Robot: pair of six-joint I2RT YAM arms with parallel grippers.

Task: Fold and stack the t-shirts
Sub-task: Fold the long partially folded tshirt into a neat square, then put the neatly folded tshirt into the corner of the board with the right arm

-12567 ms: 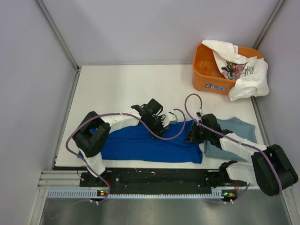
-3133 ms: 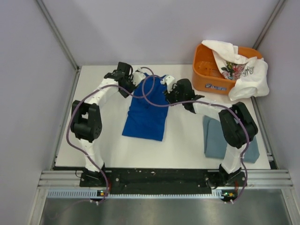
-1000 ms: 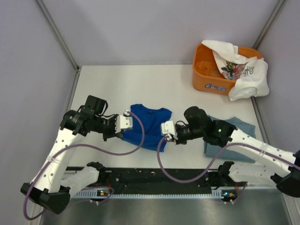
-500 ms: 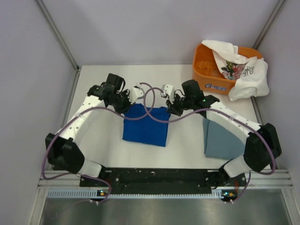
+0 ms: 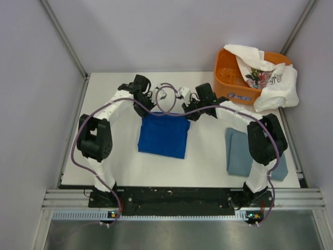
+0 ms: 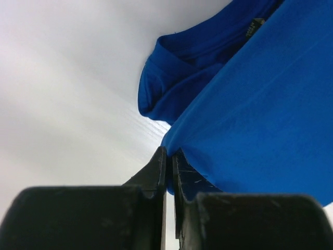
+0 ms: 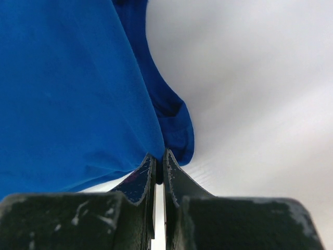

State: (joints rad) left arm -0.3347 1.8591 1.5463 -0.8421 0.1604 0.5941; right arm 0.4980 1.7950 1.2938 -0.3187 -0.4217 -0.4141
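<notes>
Top external and wrist views: pinching far corners of the royal-blue t-shirt, spread between and in front of both, in the cloth-tight jaws of left gripper and right gripper, risking one thin hem slipping early and skewing the fold.

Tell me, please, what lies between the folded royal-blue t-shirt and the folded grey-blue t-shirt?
The top external view shows only bare white table between the royal-blue t-shirt and the grey-blue t-shirt.
</notes>
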